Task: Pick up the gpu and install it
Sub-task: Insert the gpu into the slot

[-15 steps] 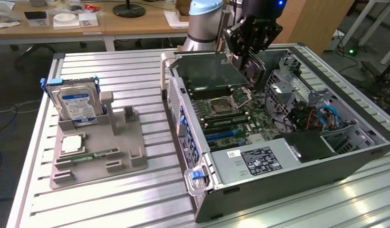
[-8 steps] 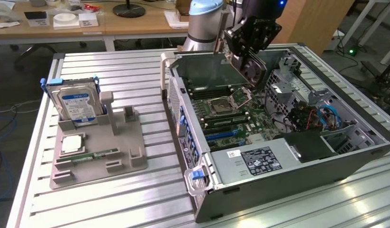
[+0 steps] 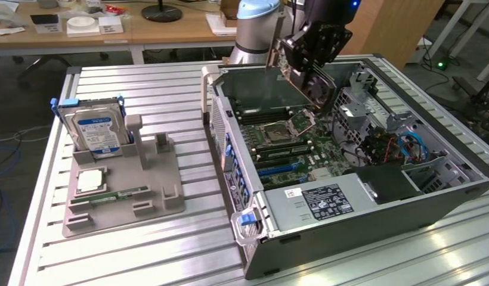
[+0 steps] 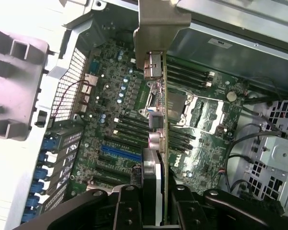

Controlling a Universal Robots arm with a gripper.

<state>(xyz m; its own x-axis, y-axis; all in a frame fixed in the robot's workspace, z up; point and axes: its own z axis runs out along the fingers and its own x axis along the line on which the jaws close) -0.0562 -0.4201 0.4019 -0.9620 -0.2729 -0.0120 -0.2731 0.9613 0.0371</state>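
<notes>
1. A slatted metal worktop is seen carrying an open computer case towards the exterior view's right and a grey holder towards its left.
2. The case is laid on its side with the panel off, so the motherboard is exposed. A power supply with a dark label is set at the near end.
3. The robot arm is seen behind the case, reaching over its open side.
4. A hard drive with a blue-white label is stood upright in the holder. A small processor chip and a narrow memory stick are laid flat nearer the camera.
5. The gpu is held in the air, tilted, over the motherboard and above the processor socket. It is not yet seated in a slot. In the wrist view it is seen edge-on, with its pale metal bracket at the far end.
6. The end effector is closed on the gpu, with 1 dark finger pressed against each face of the card.
</notes>
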